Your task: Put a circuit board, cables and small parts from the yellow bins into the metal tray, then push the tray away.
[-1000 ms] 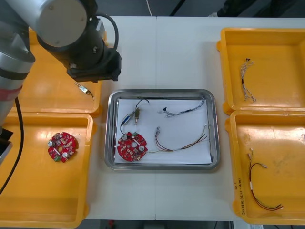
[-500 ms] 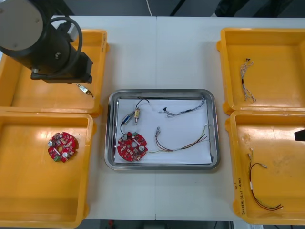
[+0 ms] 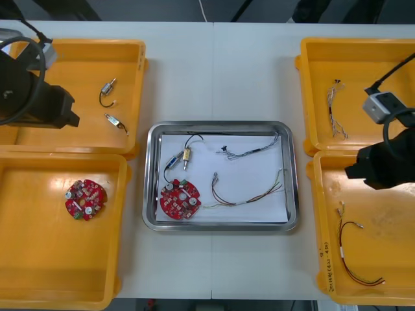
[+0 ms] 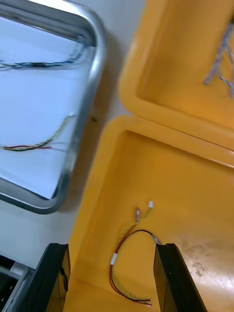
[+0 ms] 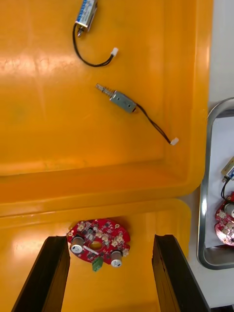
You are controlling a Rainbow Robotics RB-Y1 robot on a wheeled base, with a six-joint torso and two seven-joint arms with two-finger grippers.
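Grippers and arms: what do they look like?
The left gripper and right gripper each have two broad, flat black fingers with squared tips. In the front view both wrists are blocky black housings; the right arm carries a small grey box with a black cable.

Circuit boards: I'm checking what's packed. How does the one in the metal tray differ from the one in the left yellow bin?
The tray board sits near-left in the metal tray; the bin board in the near left yellow bin. The tray board has cables and a small metal part beside it; the bin board lies alone. Both are round, red, flat.
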